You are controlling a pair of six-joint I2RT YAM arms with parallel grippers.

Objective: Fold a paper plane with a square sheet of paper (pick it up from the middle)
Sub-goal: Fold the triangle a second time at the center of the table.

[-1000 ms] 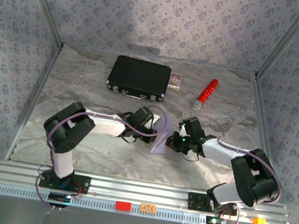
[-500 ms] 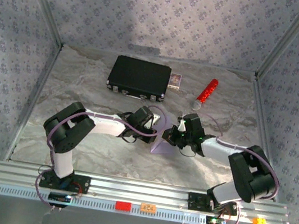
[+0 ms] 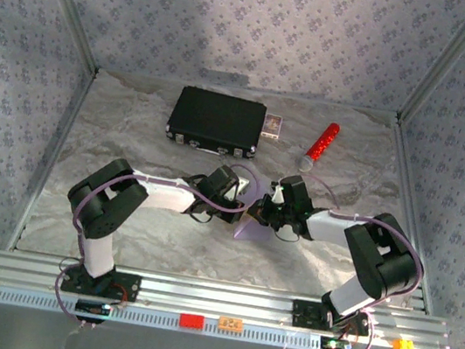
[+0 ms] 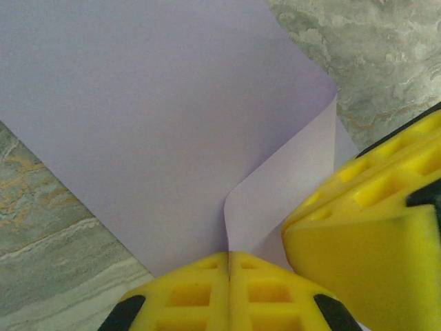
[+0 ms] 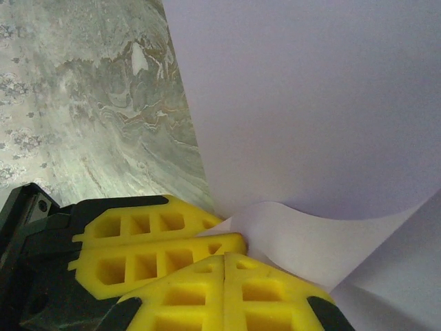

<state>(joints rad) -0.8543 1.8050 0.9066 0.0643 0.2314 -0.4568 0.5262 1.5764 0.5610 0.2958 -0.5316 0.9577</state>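
The square sheet of paper (image 3: 248,227) is pale lilac and lies mid-table, pinched up into a ridge at its middle. My left gripper (image 3: 244,203) is shut on that raised fold (image 4: 158,117); its yellow fingertips (image 4: 207,276) press together with the paper edge between them. From the right, my right gripper (image 3: 264,209) is almost shut tip to tip against the left one, and a flap of the sheet (image 5: 310,103) curls up at its tips. The left gripper's yellow fingers (image 5: 151,241) lie against the right gripper (image 5: 225,256). The paper plane is out of view.
A black case (image 3: 216,121) lies at the back, a small white-and-dark card box (image 3: 273,125) by its right end, and a red-and-silver cylinder (image 3: 319,146) further right. Patterned walls close in the marbled table (image 3: 133,132). An aluminium rail (image 3: 213,295) runs along the near edge.
My right gripper has moved left across the table to meet the left gripper at the paper's raised fold and closed almost fully. The left arm has held still.
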